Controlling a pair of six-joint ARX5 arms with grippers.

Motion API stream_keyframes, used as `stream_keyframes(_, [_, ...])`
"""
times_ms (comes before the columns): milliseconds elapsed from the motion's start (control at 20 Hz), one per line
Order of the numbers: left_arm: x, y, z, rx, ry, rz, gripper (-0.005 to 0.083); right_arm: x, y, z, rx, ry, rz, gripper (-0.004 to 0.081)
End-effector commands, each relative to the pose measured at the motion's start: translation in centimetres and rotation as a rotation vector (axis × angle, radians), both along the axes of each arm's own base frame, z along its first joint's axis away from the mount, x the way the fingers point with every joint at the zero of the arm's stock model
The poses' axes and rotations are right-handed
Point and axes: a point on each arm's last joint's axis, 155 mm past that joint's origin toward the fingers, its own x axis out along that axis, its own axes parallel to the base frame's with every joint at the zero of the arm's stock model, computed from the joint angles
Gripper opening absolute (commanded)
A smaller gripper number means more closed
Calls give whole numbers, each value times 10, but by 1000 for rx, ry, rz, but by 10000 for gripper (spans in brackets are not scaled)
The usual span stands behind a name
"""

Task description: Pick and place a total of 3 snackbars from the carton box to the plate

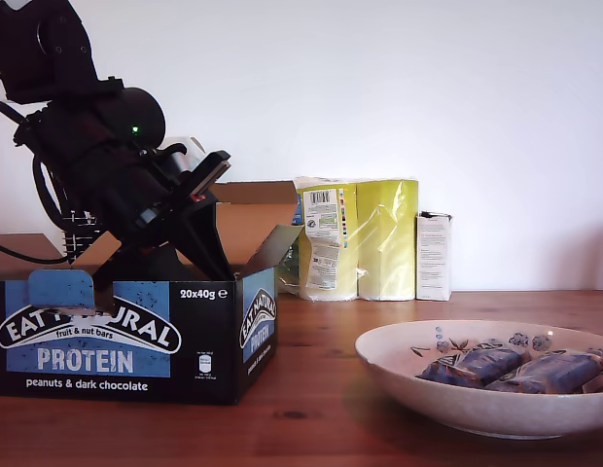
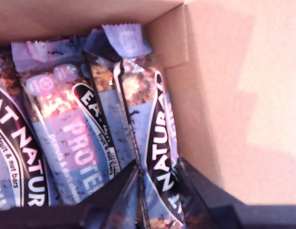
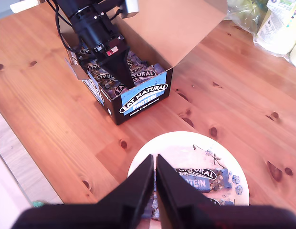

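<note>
Wooden tabletop [image 3: 52, 95]. My first gripper [image 2: 155, 191], down in the box [image 1: 136, 331], jaws clenched on a bar [image 2: 157, 157], long axis along them. My second gripper [image 3: 154, 191], jaws closed empty, above the plate [image 3: 186, 148].

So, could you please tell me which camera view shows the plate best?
The second wrist view: it looks down on the plate, showing its round rim, flower pattern and a snackbar lying in it. The exterior view shows the plate only side-on; the first wrist view shows only the box interior.
</note>
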Motion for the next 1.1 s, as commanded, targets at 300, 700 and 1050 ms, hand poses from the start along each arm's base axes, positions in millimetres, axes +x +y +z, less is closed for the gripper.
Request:
stream_keyframes(300, [14,26,26,3,-77,61,141,1,0,3,7,-9,0,-13])
stream_keyframes(700, [7,26,67,-40,-155,55,142,1,0,3,5,-8,0,-13])
stream_keyframes(1050, [-13,-8,119,-157,-244,-8,142,3,-9,3,-9,-20,-40,-13])
